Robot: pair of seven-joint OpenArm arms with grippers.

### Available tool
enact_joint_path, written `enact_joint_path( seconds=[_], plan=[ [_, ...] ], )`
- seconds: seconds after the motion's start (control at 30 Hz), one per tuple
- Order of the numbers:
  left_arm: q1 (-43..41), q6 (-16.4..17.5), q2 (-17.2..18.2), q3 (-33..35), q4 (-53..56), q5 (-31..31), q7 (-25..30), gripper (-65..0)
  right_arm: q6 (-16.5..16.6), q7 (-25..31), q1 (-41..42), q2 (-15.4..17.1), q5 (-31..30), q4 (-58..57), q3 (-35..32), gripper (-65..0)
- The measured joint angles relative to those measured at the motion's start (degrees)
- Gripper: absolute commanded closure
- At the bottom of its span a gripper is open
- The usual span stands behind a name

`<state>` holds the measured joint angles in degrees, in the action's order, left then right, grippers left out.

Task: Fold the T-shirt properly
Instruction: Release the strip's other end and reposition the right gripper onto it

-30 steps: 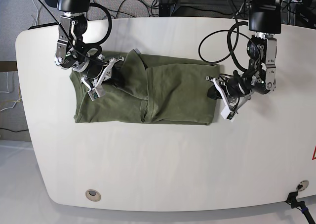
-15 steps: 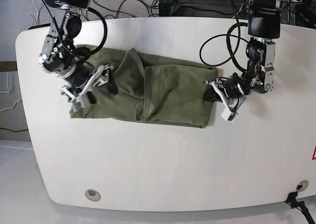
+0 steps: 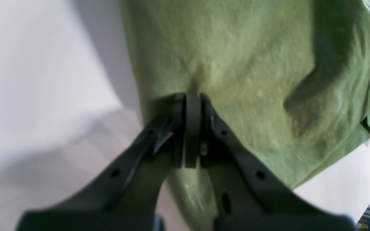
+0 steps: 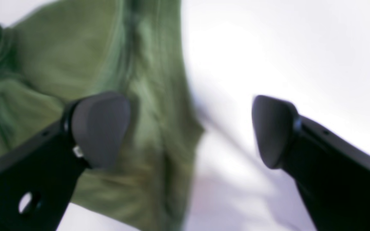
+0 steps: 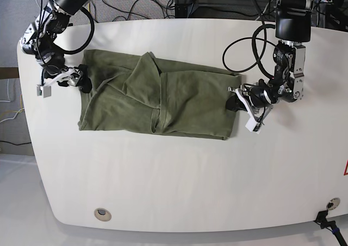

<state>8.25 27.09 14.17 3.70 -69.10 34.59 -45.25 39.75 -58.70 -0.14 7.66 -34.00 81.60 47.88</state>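
- Shirt (image 5: 157, 102) lay half folded across the bench (image 5: 179, 175), spread from nine o'clock to three, one flap doubled over near the middle and rumpled.
- Left tool (image 5: 243, 106) sat at the shirt's three o'clock edge, jaws pressed together and pinching the hem (image 3: 193, 88).
- Right tool (image 5: 61, 83) hovered off the nine o'clock edge, jaws spread wide, nothing between them.
- Judged step: between folds, one side let go and the other held.
- Next move likely called for a fresh grip on the nine o'clock edge, then carrying it across evenly, without dragging the cloth.
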Motion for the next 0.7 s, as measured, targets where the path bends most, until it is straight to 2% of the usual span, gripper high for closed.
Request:
enact_joint_path(
  seconds=[0.1, 0.23, 0.37, 0.4, 0.47, 0.5, 0.6, 0.63, 0.7],
  plan=[
    [0.0, 0.0, 0.0, 0.0, -0.1, 0.0, -0.2, 0.0, 0.1, 0.2, 0.7, -0.6, -0.8, -0.9, -1.9, -61.5],
    [0.0, 0.0, 0.0, 0.0, -0.1, 0.0, -0.1, 0.0, 0.2, 0.1, 2.3, -4.4, -1.0, -0.4, -2.5, -61.5],
    [0.0, 0.0, 0.0, 0.0, -0.1, 0.0, -0.2, 0.0, -0.3, 0.2, 3.1, -5.1, -0.3, -0.5, -5.7, -60.6],
    [0.0, 0.0, 0.0, 0.0, -0.1, 0.0, -0.2, 0.0, -0.2, 0.1, 3.2, -5.4, -0.4, -0.4, -7.2, -58.2],
    [0.0, 0.0, 0.0, 0.0, -0.1, 0.0, -0.2, 0.0, -0.1, 0.0, 3.4, -6.1, -0.5, -0.5, -8.9, -47.0],
    [0.0, 0.0, 0.0, 0.0, -0.1, 0.0, -0.2, 0.0, -0.1, 0.2, 3.4, -6.1, -0.5, -0.7, -9.5, -38.0],
    [0.0, 0.0, 0.0, 0.0, -0.1, 0.0, -0.3, 0.0, -0.4, 1.6, 3.3, -5.7, 0.3, -0.7, -9.7, -2.4],
    [0.0, 0.0, 0.0, 0.0, -0.1, 0.0, -0.3, 0.0, -0.3, 1.7, 3.3, -5.6, 0.3, -0.7, -9.7, 0.0],
    [0.0, 0.0, 0.0, 0.0, -0.1, 0.0, -0.3, 0.0, -0.3, 1.9, 3.2, -5.3, 0.3, -0.6, -10.4, 0.0]
  ],
)
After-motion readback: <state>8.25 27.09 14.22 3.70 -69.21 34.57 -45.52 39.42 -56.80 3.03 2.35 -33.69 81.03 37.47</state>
